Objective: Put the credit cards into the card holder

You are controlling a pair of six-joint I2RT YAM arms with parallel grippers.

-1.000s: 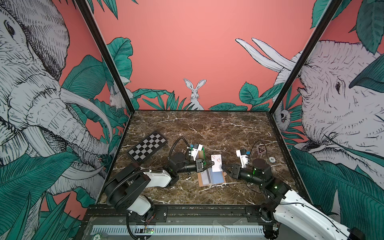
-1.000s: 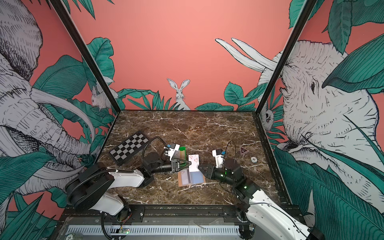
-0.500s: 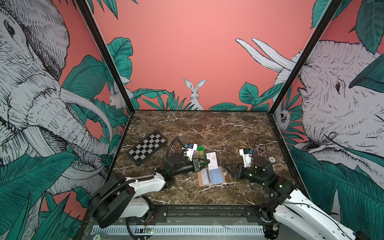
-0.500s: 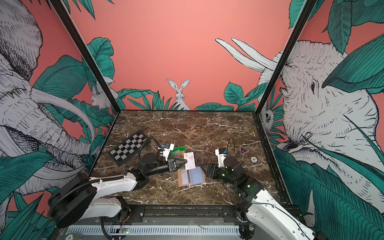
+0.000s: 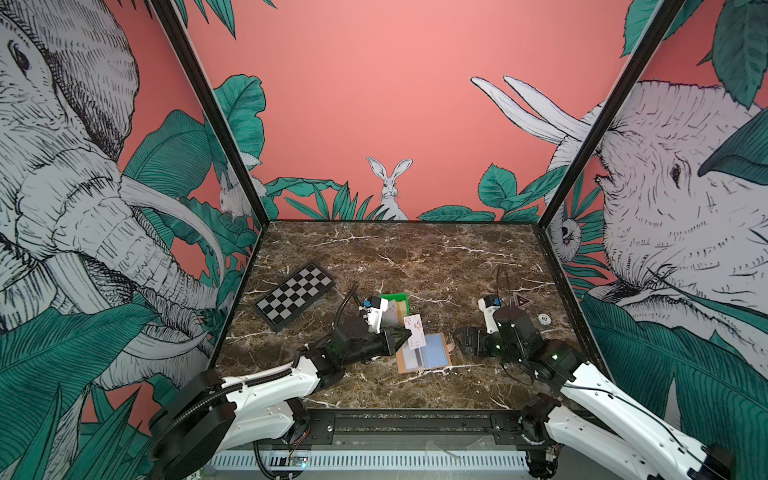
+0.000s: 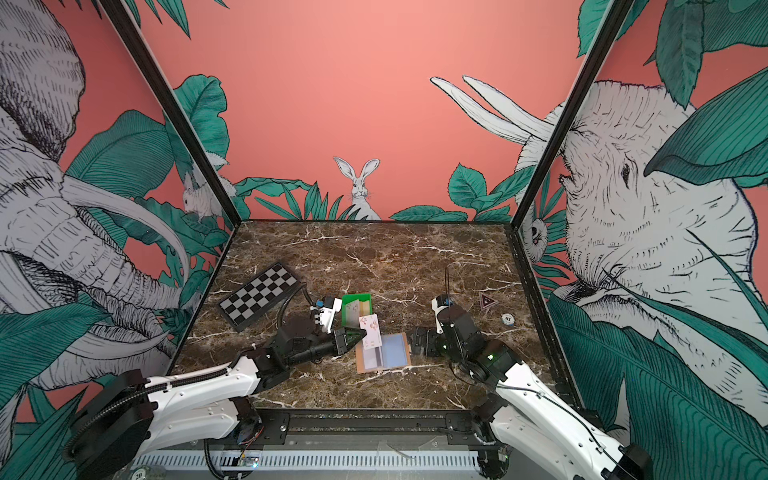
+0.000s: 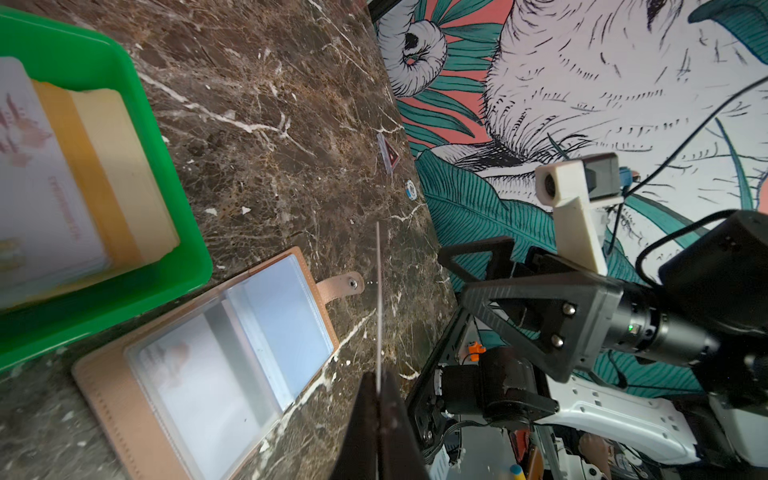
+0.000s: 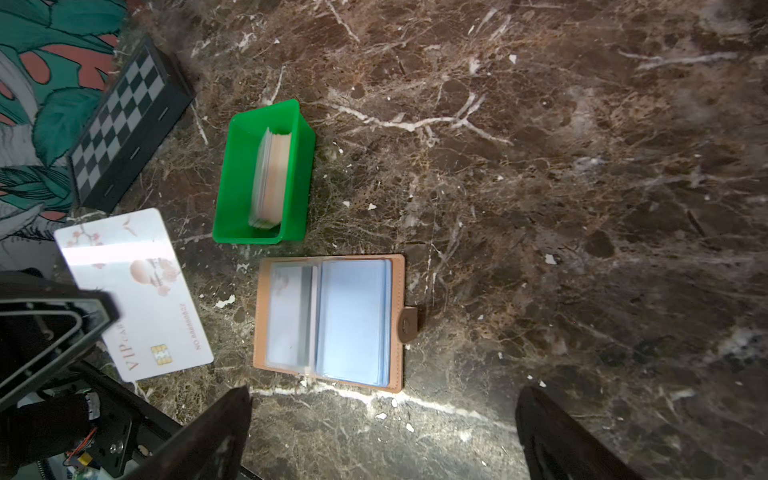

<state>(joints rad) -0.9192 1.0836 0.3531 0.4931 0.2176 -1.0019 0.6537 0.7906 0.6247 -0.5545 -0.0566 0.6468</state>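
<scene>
In both top views we see a brown marble tabletop [image 5: 415, 257]. Near its front edge, at the middle, the tan card holder [image 5: 424, 357] lies open, blue sleeves up. The left gripper [image 5: 405, 332] is clenched on a white VIP card [image 5: 415, 330], held on edge over the holder's left side. The right gripper [image 5: 463, 343] stands released, just right of the holder. A green tray [image 6: 356, 309] with the remaining credit cards [image 6: 360, 308] sits just behind the holder, and a checkered board [image 6: 259, 295] lies toward the left edge.

In the left wrist view we see the held card edge-on [image 7: 379, 299], pinched between the fingers.

In the right wrist view we see the open holder [image 8: 328, 322] between two wide-spread fingertips [image 8: 216, 432], touching neither.
</scene>
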